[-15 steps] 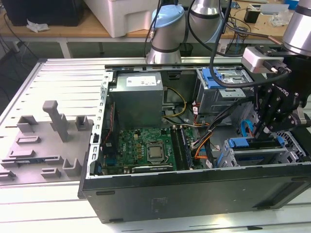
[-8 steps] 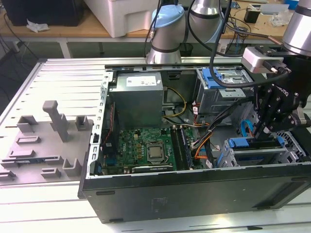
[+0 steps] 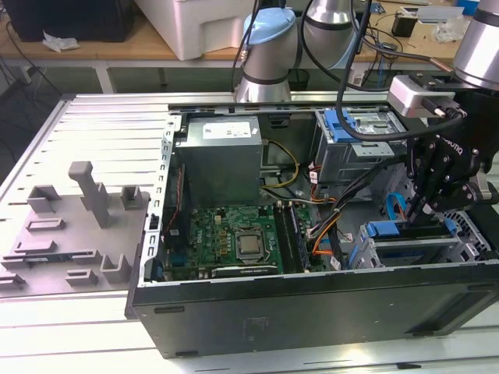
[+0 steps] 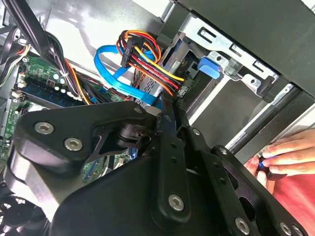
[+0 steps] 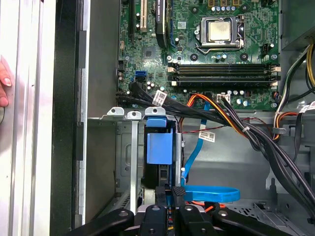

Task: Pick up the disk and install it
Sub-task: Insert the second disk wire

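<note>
Grey worktop [image 3: 93, 125] carries an open case [image 3: 312, 304]; at lower right, the end effector [image 3: 425, 204] is clamped on the disk [image 5: 160, 147], seating it in its bay [image 5: 128, 162].

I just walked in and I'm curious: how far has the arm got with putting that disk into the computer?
Pretty far, it seems. The disk already sits edge-on in the metal bay of the open computer case. The gripper is right at its end, by the blue cable. Whether the disk is fully seated, I can't tell.
</note>
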You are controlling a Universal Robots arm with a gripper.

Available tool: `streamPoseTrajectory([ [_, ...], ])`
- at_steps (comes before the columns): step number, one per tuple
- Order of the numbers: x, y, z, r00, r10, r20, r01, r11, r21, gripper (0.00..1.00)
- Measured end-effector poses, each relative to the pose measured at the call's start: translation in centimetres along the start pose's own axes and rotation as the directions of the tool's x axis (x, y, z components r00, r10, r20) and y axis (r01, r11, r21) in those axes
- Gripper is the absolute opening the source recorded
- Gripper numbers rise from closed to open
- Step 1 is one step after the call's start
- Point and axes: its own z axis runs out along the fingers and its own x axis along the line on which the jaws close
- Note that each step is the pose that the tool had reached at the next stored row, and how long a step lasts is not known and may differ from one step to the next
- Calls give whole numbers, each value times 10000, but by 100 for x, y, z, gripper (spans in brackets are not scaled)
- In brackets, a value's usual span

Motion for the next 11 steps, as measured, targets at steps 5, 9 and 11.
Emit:
streamPoseTrajectory([
  [5, 0, 0, 2, 10000, 0, 0, 0, 10000, 0, 16],
  [9, 0, 0, 4, 10000, 0, 0, 0, 10000, 0, 16],
  [11, 0, 0, 4, 10000, 0, -1, 0, 10000, 1, 16],
])
